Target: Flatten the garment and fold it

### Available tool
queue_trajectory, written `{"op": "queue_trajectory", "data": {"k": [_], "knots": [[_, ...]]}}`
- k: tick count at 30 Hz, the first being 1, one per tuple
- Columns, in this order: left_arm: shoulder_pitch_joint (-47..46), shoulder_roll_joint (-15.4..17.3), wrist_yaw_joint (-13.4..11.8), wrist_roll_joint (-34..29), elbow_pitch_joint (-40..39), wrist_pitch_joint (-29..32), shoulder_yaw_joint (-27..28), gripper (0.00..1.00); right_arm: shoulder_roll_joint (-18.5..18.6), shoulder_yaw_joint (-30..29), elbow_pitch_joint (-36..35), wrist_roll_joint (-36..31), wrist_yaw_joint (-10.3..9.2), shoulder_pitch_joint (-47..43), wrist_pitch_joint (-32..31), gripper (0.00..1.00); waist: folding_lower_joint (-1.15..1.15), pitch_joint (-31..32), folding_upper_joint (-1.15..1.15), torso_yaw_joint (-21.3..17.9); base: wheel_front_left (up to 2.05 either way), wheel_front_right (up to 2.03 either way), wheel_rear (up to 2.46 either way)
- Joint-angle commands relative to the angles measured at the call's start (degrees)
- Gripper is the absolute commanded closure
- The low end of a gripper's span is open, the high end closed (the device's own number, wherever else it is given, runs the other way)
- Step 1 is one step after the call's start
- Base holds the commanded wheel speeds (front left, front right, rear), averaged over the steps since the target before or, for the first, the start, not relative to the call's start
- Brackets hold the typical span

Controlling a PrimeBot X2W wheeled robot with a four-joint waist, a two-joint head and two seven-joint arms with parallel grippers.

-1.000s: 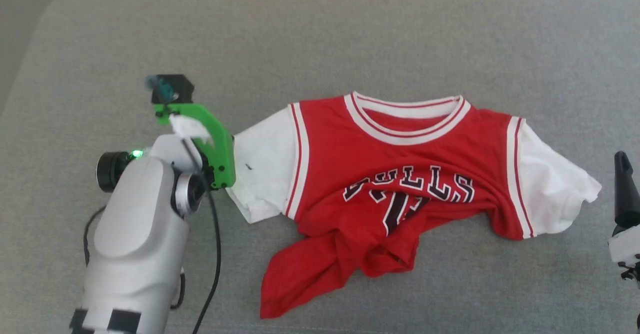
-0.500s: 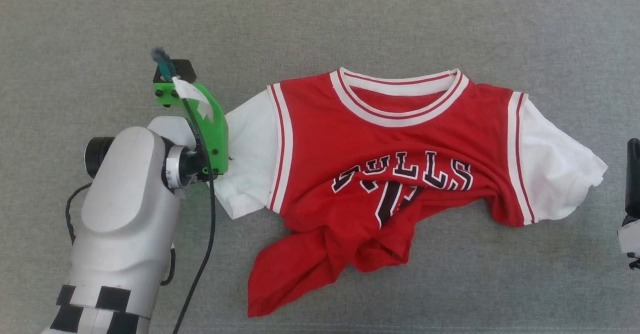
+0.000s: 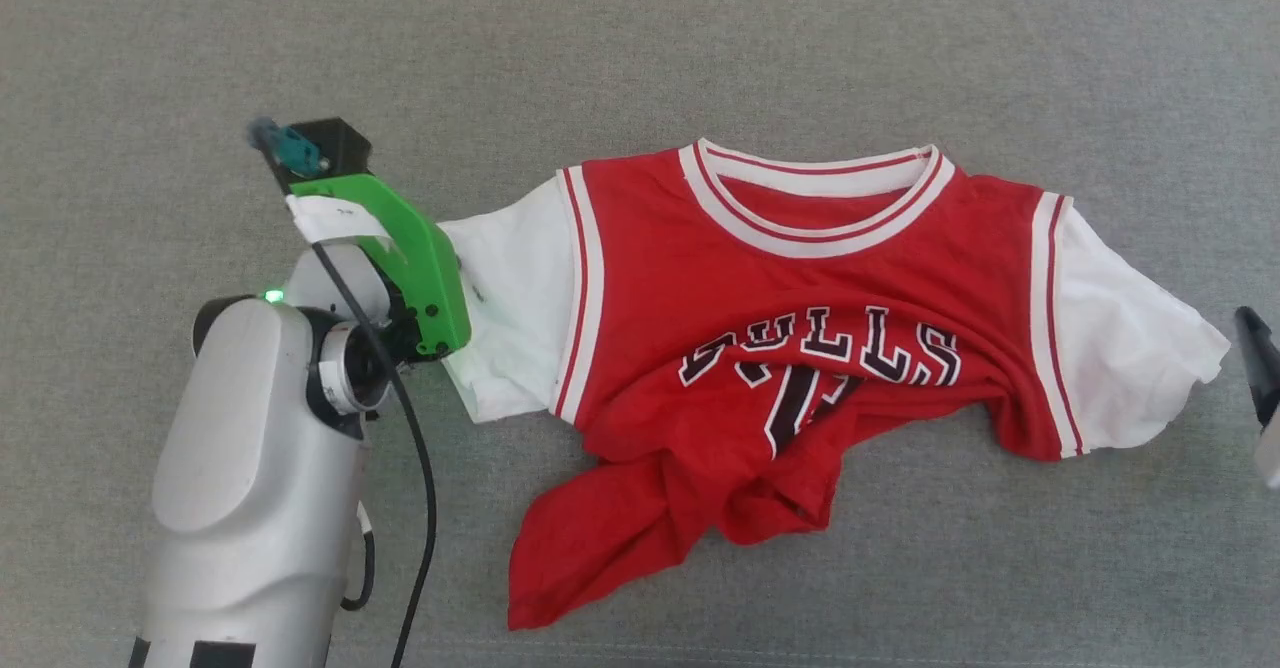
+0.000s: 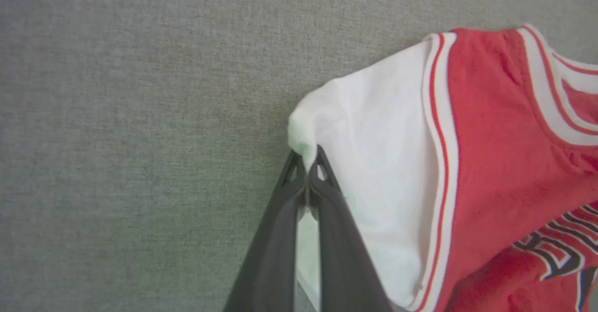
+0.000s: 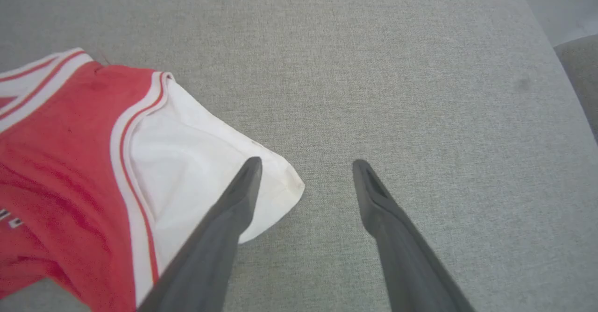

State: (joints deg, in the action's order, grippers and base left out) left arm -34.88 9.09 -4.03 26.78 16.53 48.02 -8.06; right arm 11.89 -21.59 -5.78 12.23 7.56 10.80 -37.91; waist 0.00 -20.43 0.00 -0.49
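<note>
On the grey surface the garment lies chest-up with its hem bunched. Its white sleeve has just been pinched by the left end effector, so a flattening pull is judged possible. The right end effector is spread.

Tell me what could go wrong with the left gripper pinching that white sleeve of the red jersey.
1. The left gripper is shut on just the edge of the white sleeve; a pull could slip it free.
2. The right gripper is open, holding nothing, so the red jersey-style shirt may slide over the grey fabric surface with its hem bunched.
</note>
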Motion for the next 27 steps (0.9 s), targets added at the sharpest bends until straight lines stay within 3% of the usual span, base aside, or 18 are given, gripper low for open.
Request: {"op": "queue_trajectory", "data": {"k": [1, 8, 18, 19, 20, 21, 27], "knots": [[0.94, 0.16, -0.54, 0.16, -1.85, -0.51, 0.34, 1.00, 1.97, 1.93, 0.40, -0.72, -0.08, 2.45, -3.48, 0.00, 0.00, -0.30, 0.00, 0.08, 0.00, 0.00, 0.00], [3.22, -0.22, -1.06, 0.16, -8.38, 0.07, -0.81, 1.00, 9.39, 12.38, 6.38, -1.05, -0.08, 7.69, -14.56, 0.00, 0.00, -2.67, 0.00, 1.63, 0.00, 0.00, 0.00], [4.33, -0.72, -1.17, 0.25, -10.20, -0.32, -1.96, 1.00, 12.27, 20.58, 12.64, 0.38, -0.08, 6.71, -18.04, 0.00, 0.00, -4.98, 0.00, 3.07, 0.00, 0.00, 0.00], [4.39, -0.75, -1.14, 0.34, -10.17, -0.40, -1.97, 1.00, 12.31, 20.85, 12.94, 0.88, -0.08, 6.61, -18.38, 0.15, 0.00, -5.05, 0.00, 3.08, 0.00, 0.00, 0.00], [4.45, -0.76, -1.10, 0.46, -10.10, -0.54, -1.95, 1.00, 12.35, 21.01, 13.10, 1.48, -0.08, 6.61, -18.56, 0.74, 0.00, -5.11, 0.00, 3.07, 0.00, 0.00, 0.00], [4.50, -0.75, -1.06, 0.55, -10.03, -0.68, -1.92, 1.00, 12.46, 21.09, 13.12, 1.79, -0.08, 6.68, -18.48, 1.00, 0.00, -5.10, 0.00, 3.04, 0.00, 0.00, 0.00], [4.92, -0.83, -0.50, 1.48, -9.45, -2.87, -1.20, 1.00, 13.15, 19.18, 12.17, 3.47, -0.08, 8.15, -14.67, 1.00, 0.00, -3.39, 0.00, 2.56, 0.00, 0.00, 0.00]]}}
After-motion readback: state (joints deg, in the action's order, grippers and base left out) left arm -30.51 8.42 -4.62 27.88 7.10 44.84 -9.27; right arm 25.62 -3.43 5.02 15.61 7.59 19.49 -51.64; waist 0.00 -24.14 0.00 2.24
